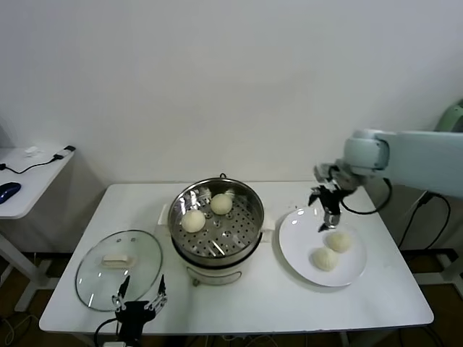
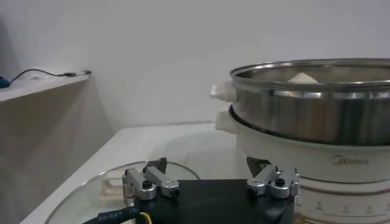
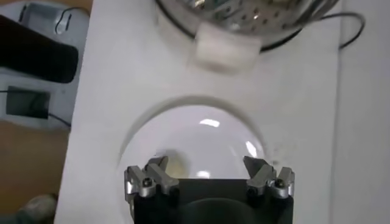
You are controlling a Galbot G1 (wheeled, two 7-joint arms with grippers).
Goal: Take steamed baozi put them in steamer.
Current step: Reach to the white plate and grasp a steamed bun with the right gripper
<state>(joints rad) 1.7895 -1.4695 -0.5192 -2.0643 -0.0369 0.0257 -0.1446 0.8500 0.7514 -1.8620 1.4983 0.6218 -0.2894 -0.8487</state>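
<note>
Your left pincer (image 1: 137, 295) hangs spread and empty at the counter's (image 1: 239, 303) near edge, beside the lid (image 1: 119, 267). At centre, two baozi (image 1: 193, 220) sit on the steamer's (image 1: 217, 256) perforated tray. To the right, your right pincer (image 1: 327, 210) hovers with its fingers apart, empty, above the plate (image 1: 296, 242), where two more buns (image 1: 325, 258) rest.

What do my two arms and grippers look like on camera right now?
The right arm has a smooth pale grey-green shell with a black cable along it. The right gripper is dark, with silver metal fingers. The left gripper matches: black body, silver fingers, and a black-and-yellow cable.
</note>
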